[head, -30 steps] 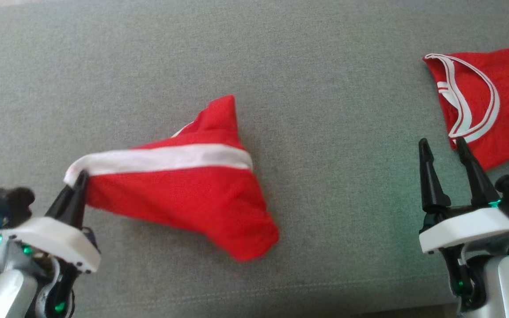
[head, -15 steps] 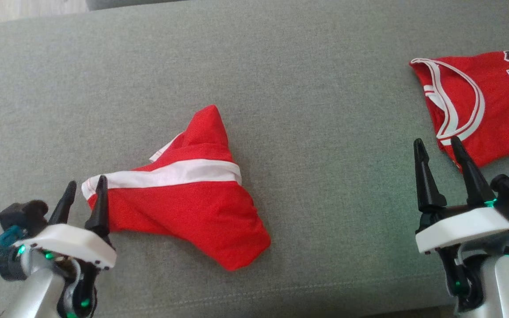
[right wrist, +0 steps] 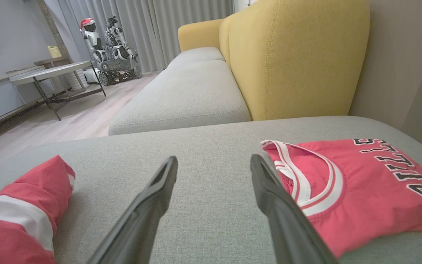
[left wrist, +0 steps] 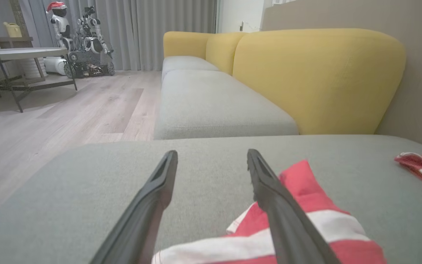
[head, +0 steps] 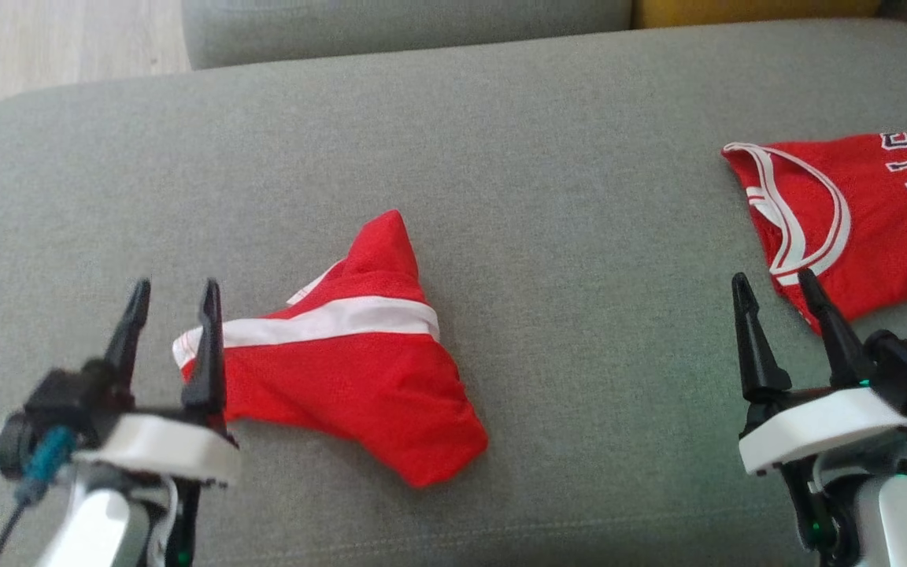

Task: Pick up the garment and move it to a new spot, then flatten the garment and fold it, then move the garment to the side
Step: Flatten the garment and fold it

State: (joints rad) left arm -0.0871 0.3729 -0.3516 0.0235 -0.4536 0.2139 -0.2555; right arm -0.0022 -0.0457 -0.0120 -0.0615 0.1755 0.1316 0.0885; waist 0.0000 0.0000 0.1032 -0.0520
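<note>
The garment (head: 359, 378), red with a white band, lies bunched on the grey sofa cushion (head: 548, 236), left of centre. My left gripper (head: 175, 285) is open at the garment's left end. Its right finger crosses the white band's tip, and nothing is held between the fingers. In the left wrist view the garment (left wrist: 306, 198) lies under and to the right of my open left gripper (left wrist: 211, 154). My right gripper (head: 771, 277) is open and empty at the lower right. In its own wrist view my right gripper (right wrist: 214, 158) hangs over bare cushion, with the garment (right wrist: 20, 209) far to the left.
A red jersey (head: 855, 213) with white trim and dark lettering lies flat at the cushion's right end, just past my right gripper's fingertips. Wooden floor (head: 52, 47) lies beyond the cushion's rounded far-left corner. Yellow backrests (left wrist: 317, 77) and a second grey seat (left wrist: 211, 102) stand behind.
My left gripper has opened and let go of the garment's white-banded corner, which has dropped onto the cushion. The camera has tilted, so the whole picture has slid downward.
</note>
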